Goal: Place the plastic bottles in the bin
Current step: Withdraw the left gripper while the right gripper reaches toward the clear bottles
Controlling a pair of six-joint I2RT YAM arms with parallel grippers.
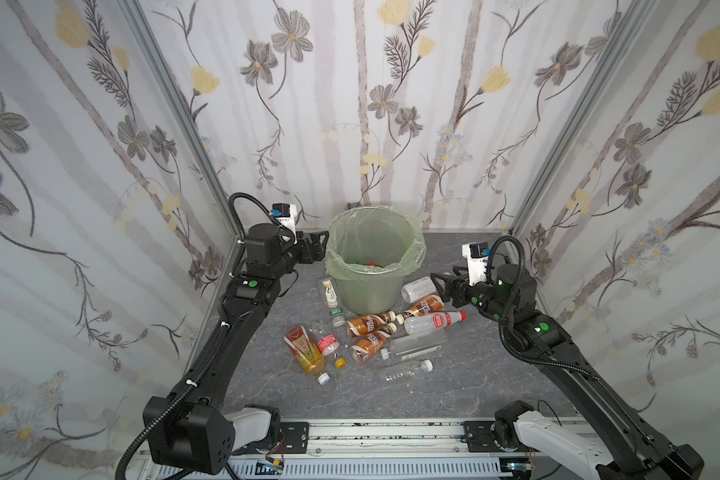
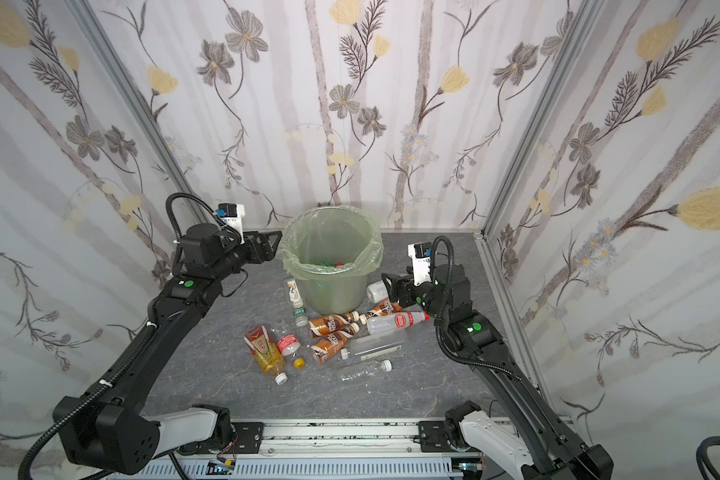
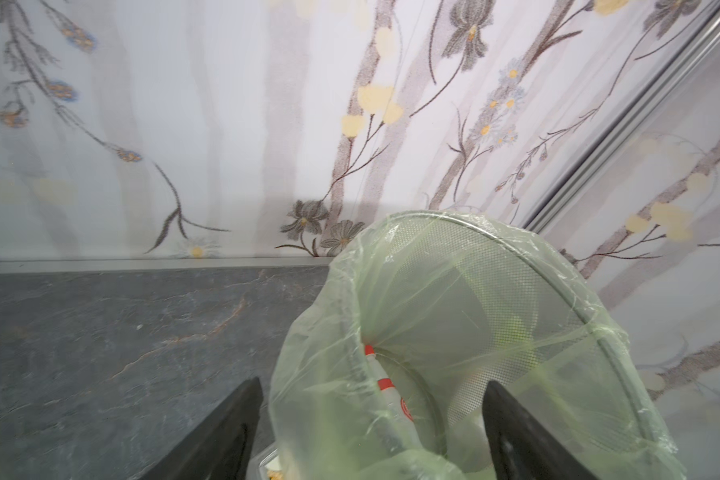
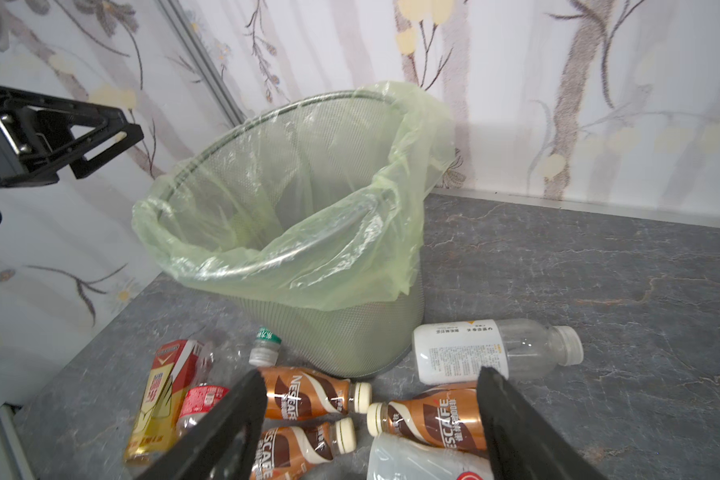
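The pale green bin (image 1: 368,291) (image 2: 333,291) stands at the back middle, lined with a bag. My left gripper (image 1: 324,245) (image 3: 373,382) hangs open at the bin's left rim, holding nothing. Through the bag a red-capped bottle (image 3: 385,399) shows inside the bin (image 3: 516,243). My right gripper (image 1: 435,282) (image 4: 370,371) is open and empty, above the bottles right of the bin (image 4: 329,332). Below it lie three brown-and-white bottles (image 4: 304,399) (image 4: 433,415) (image 4: 296,449) and a white-labelled bottle (image 4: 462,353). A red-labelled bottle (image 1: 433,322), clear bottles (image 1: 404,370) and an amber bottle (image 1: 304,349) lie in front.
A slim white-labelled bottle (image 1: 331,293) leans by the bin's left foot, with a green band at its lower end. A yellow cap (image 1: 340,363) sits on the red-labelled bottle near the amber bottle. Flowered walls close in the back and both sides. A metal rail (image 1: 371,436) runs along the front.
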